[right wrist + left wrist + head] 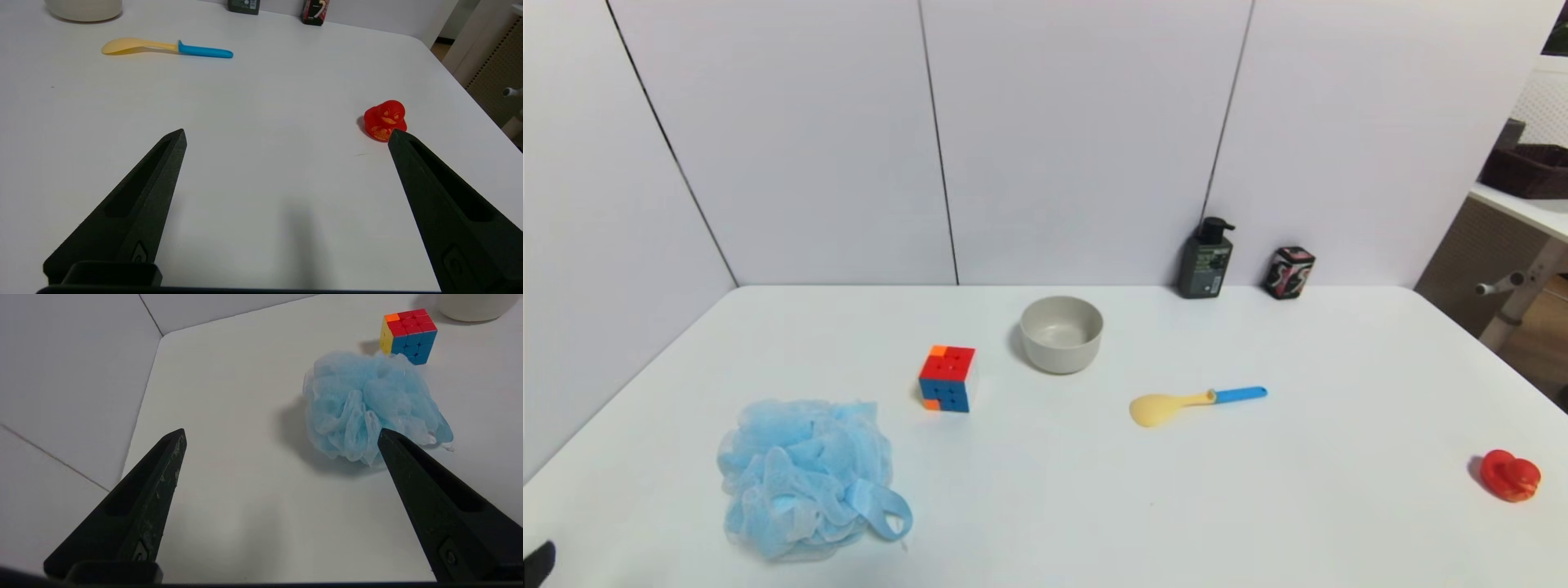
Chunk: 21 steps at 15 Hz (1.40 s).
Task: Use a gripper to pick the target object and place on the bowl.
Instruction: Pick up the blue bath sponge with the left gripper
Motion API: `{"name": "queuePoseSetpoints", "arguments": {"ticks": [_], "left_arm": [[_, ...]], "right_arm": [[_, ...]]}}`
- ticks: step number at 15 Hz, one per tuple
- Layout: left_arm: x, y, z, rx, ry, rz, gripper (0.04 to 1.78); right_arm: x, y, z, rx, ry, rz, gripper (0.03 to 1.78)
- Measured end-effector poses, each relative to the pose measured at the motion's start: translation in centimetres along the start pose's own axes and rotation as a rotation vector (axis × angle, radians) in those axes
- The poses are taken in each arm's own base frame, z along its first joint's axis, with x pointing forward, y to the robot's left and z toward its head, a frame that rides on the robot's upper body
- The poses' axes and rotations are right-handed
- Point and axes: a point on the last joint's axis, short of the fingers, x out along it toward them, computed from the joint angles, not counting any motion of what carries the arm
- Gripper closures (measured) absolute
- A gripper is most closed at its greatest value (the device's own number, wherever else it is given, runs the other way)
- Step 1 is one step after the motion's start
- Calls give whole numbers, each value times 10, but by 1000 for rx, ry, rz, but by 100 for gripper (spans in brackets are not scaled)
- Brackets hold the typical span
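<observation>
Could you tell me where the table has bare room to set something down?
The widest bare stretch lies between the spoon and the red duck, open to the near edge. Items cluster where the pouf, cube and bowl sit.

Counter (pixel 1258 506) count: 1 pouf (pixel 805 478), 1 cube (pixel 948 378), 1 bowl (pixel 1062 333), 1 spoon (pixel 1194 403), 1 red duck (pixel 1510 475), 1 pump bottle (pixel 1206 259), 1 small box (pixel 1290 273).

The left gripper (pixel 282 435) has two matte black, tapered fingers (pixel 139 510), scuffed pale, each with a long slot. The right gripper (pixel 286 136) looks alike, cleaner.
</observation>
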Motion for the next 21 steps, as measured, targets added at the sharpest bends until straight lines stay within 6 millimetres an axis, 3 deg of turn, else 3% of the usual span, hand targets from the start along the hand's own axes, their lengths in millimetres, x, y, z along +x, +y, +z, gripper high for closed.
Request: {"name": "queuePoseSetpoints", "arguments": {"ticks": [5, 9, 12, 15, 21], "left_arm": [[70, 6, 74, 54, 105, -196, 13], [140, -7, 105, 63, 190, -300, 13], [170, -29, 107, -74, 285, -351, 13], [187, -42, 101, -155, 370, -224, 13], [196, -53, 69, -225, 575, -118, 13]], "right_arm": [[0, 0, 0, 0, 0, 0, 11], [0, 0, 0, 0, 0, 0, 11], [0, 0, 0, 0, 0, 0, 11], [0, 0, 0, 0, 0, 0, 11], [0, 0, 0, 0, 0, 0, 11]]}}
